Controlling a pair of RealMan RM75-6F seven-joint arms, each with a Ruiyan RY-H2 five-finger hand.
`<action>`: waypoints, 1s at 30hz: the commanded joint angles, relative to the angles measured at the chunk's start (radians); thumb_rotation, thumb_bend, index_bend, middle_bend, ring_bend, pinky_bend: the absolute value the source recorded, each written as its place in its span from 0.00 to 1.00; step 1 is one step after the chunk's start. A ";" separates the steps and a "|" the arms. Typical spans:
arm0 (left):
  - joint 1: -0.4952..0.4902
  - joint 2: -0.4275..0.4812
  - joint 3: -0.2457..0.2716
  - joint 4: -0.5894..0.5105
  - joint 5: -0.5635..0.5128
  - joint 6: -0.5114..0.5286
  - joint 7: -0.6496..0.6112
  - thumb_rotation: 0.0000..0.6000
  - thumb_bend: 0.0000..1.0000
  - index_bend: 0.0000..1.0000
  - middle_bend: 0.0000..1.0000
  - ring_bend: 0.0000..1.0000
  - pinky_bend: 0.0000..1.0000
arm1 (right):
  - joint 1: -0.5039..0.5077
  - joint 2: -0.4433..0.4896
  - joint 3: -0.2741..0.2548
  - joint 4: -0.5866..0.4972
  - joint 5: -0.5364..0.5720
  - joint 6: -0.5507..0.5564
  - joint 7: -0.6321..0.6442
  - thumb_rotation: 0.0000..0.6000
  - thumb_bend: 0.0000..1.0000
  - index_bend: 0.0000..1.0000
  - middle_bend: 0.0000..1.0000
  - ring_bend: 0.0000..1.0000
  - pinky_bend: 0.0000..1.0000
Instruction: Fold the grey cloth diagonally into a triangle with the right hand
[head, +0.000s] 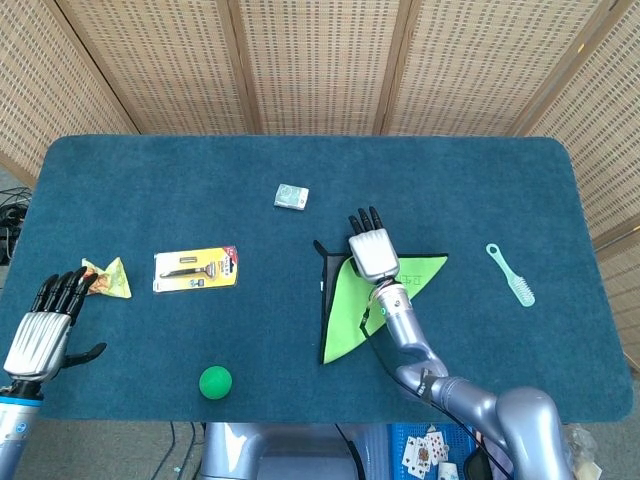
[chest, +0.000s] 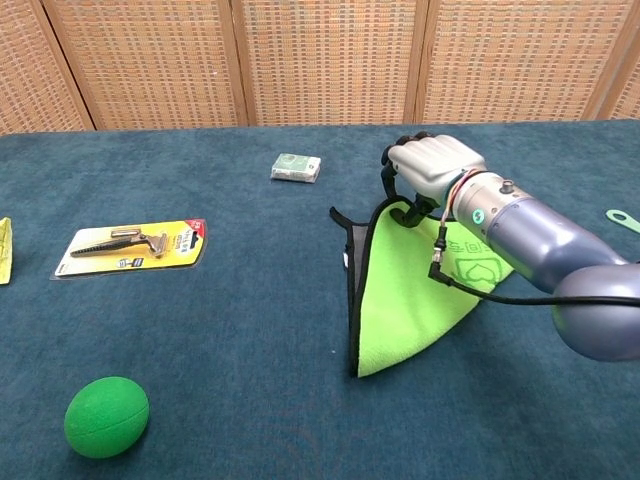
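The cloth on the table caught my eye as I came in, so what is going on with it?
The right hand holds a corner of the cloth and carries it across, green underside showing over a strip of grey. The fold into a triangle is not yet laid flat. The left hand rests idle at the table's near edge.

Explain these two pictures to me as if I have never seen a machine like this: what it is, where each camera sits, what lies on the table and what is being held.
This is a robot with two metal arms ending in humanlike hands. One picture looks down from its head, the other looks forward from its chest.

The right hand pinches a corner of the cloth, bright green outside and grey inside, folding it over itself. The left hand hangs open at the table's edge, holding nothing.

On the blue table also lie a packaged razor, a green ball, a small box, a pale green brush and a crumpled wrapper.
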 joint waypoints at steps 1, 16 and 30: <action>0.000 0.000 0.000 0.000 0.000 0.001 -0.002 1.00 0.17 0.00 0.00 0.00 0.00 | 0.005 -0.002 0.003 -0.001 0.005 -0.003 -0.004 1.00 0.51 0.69 0.17 0.00 0.00; -0.001 0.004 0.001 0.000 0.001 0.001 -0.009 1.00 0.17 0.00 0.00 0.00 0.00 | 0.011 -0.015 -0.009 -0.001 0.018 -0.010 -0.017 1.00 0.51 0.69 0.17 0.00 0.00; -0.001 0.003 0.003 -0.003 0.003 0.002 -0.007 1.00 0.17 0.00 0.00 0.00 0.00 | 0.009 0.003 -0.013 -0.032 0.018 -0.009 -0.011 1.00 0.32 0.25 0.00 0.00 0.00</action>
